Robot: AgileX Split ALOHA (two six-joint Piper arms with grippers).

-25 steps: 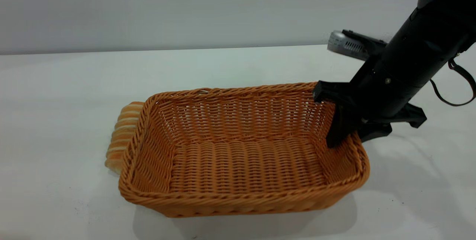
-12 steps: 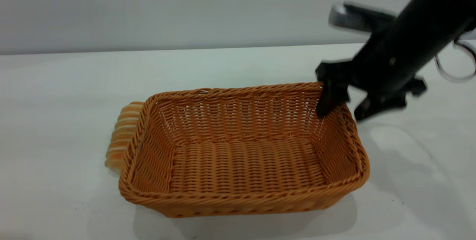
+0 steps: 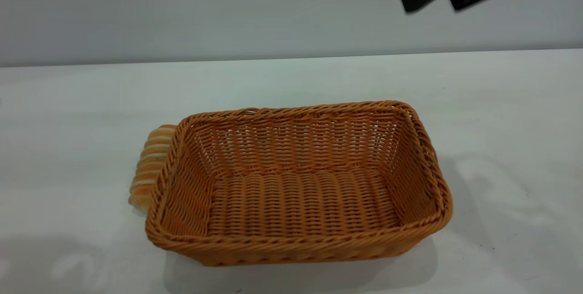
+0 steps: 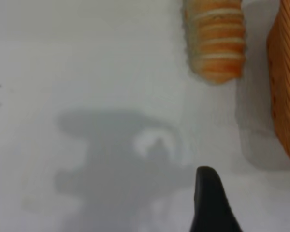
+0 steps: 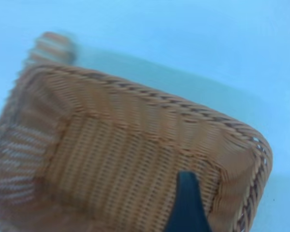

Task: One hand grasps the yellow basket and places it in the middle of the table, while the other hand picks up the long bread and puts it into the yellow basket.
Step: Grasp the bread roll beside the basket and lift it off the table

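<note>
The yellow basket [image 3: 298, 182] stands empty on the white table [image 3: 291, 80], near the middle. The long bread [image 3: 149, 166] lies on the table against the outside of the basket's left end, partly hidden by the rim. My right gripper [image 3: 432, 0] is open and empty, high above the basket's far right corner. The right wrist view looks down into the basket [image 5: 135, 154] past one fingertip [image 5: 186, 200]. My left gripper [image 4: 253, 205] is out of the exterior view; it hovers open above bare table, short of the bread [image 4: 215, 43] and beside the basket's wall [image 4: 286, 87].
A soft shadow [image 3: 59, 262] lies on the table at the front left. A few dark specks dot the table by the basket's right end. A plain grey wall stands behind the table's far edge.
My right gripper has let go of the basket's right rim and risen up and away. The basket and bread have not moved. A shadow has appeared at the table's front left.
</note>
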